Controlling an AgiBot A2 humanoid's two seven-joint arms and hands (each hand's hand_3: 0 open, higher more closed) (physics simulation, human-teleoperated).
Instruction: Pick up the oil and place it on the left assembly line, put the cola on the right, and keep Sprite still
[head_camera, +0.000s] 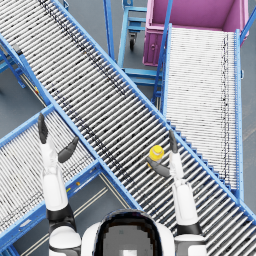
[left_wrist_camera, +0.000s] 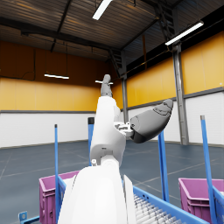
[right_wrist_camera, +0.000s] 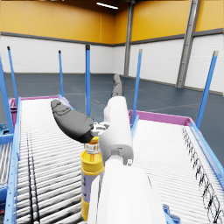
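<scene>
Right hand (head_camera: 171, 160) spread wide beside the yellow-capped yellow oil bottle (head_camera: 156, 153), gripping nothing; best close squarely round its body. Left hand (head_camera: 50, 150) open, empty.

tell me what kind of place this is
Probably a warehouse or sorting hall: long blue-framed roller conveyors, a purple bin at the end of one, and high yellow walls with strip lights overhead.

Oil btl (head_camera: 156, 153) (yellow cap) stands upright on diag. roller conveyor (head_camera: 100, 100), blue rails.
</scene>
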